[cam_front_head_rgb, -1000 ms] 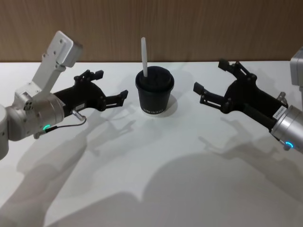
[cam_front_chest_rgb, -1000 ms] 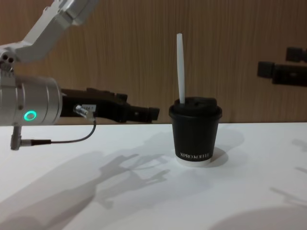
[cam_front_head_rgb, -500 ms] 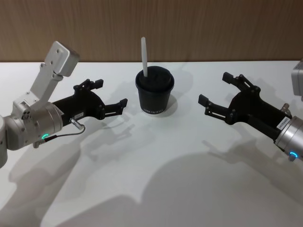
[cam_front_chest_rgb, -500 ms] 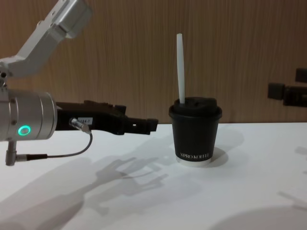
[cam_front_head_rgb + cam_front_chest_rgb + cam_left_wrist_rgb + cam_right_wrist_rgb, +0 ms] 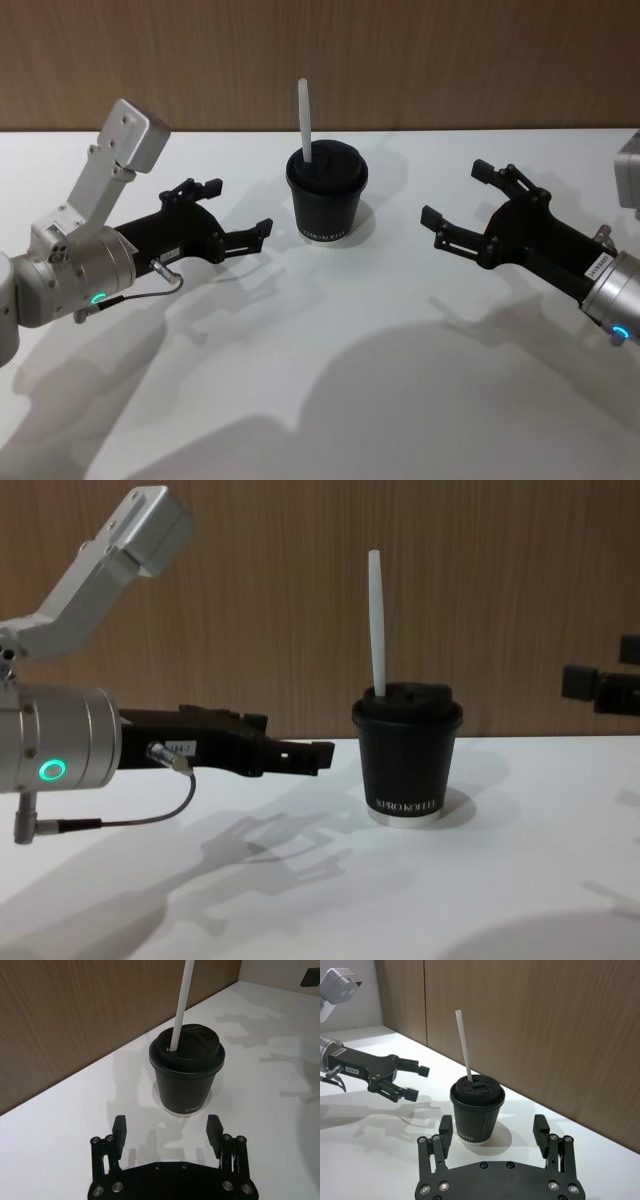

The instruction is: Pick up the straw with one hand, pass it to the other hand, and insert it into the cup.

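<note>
The cup (image 5: pixel 327 196) stands alone mid-table with the straw (image 5: pixel 304 120) rising upright from its lid, the sole obstruction. Bare table (image 5: pixel 330 330) lies to either side and in front. The left gripper (image 5: pixel 238 213) and right gripper (image 5: pixel 455 196), both spread open, flank it with clear gaps. A wooden wall (image 5: pixel 400 60) closes the rear.

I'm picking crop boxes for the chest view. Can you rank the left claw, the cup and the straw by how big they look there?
1. The left claw with its black body spans the most picture, though it sits nearer the camera, so that may flatter it.
2. The cup.
3. The straw: its visible part is about as tall as the cup but far thinner.
</note>
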